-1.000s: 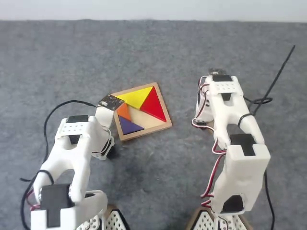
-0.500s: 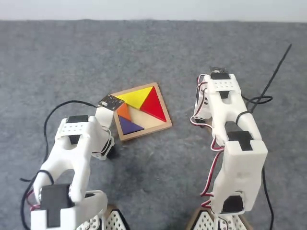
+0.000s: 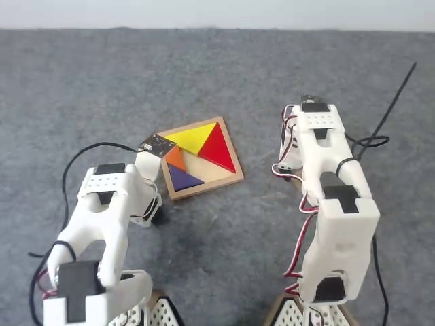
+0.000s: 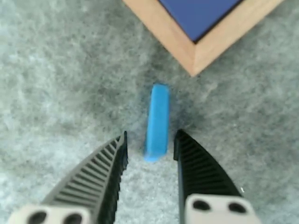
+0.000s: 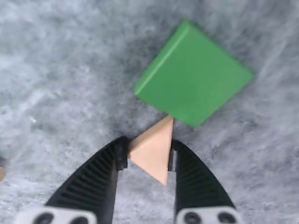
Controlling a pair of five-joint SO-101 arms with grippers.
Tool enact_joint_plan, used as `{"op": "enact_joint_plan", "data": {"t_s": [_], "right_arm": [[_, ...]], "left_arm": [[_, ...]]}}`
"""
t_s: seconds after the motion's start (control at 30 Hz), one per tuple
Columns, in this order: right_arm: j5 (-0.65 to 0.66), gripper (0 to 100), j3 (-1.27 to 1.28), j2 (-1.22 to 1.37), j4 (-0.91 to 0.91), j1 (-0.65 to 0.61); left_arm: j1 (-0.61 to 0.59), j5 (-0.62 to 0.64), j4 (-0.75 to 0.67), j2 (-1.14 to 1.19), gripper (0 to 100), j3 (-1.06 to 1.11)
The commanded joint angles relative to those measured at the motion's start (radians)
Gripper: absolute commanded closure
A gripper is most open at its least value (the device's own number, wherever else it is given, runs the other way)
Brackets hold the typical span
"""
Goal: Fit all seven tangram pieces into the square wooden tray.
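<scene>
Wooden tray (image 3: 206,187) lies near the middle of the grey bench (image 3: 102,81), holding a yellow triangle (image 3: 192,138), red triangle (image 3: 217,149), orange piece (image 3: 175,158) and purple triangle (image 3: 182,178). Just off one tray corner, the left jaws stand open on either side of a blue piece (image 4: 157,120) set on edge, with a gap on each side. The right jaws pinch a tan triangle (image 5: 153,149) whose tip touches a green square (image 5: 194,86).

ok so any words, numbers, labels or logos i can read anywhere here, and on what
None can be read. The tray, blue piece, green piece and tan piece bear no print; any marks on the small board at an arm's wrist are too small to read.
</scene>
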Motion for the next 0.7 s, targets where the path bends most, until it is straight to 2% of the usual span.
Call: {"op": "enact_joint_plan", "data": {"t_s": [0.0, 0.13, 0.27, 0.5, 0.67], "right_arm": [[0.017, 96.1, -0.084, 0.002, 0.07, -0.008], [-0.087, 96.1, -0.166, -0.01, 0.142, 0.012], [-0.146, 96.1, -0.216, -0.081, 0.197, -0.028], [-0.273, 96.0, -0.226, -0.188, 0.157, -0.208], [-0.422, 96.0, -0.226, -0.186, 0.053, -0.344]], "left_arm": [[-0.012, 0.005, -0.017, -0.037, 85, -0.004], [-0.012, 0.005, -0.017, -0.037, 85, -0.002], [-0.012, 0.005, -0.017, -0.037, 85, -0.002], [-0.037, 0.003, -0.017, -0.037, 85, -0.004], [-0.055, 0.003, -0.014, -0.037, 85, -0.004]]}}
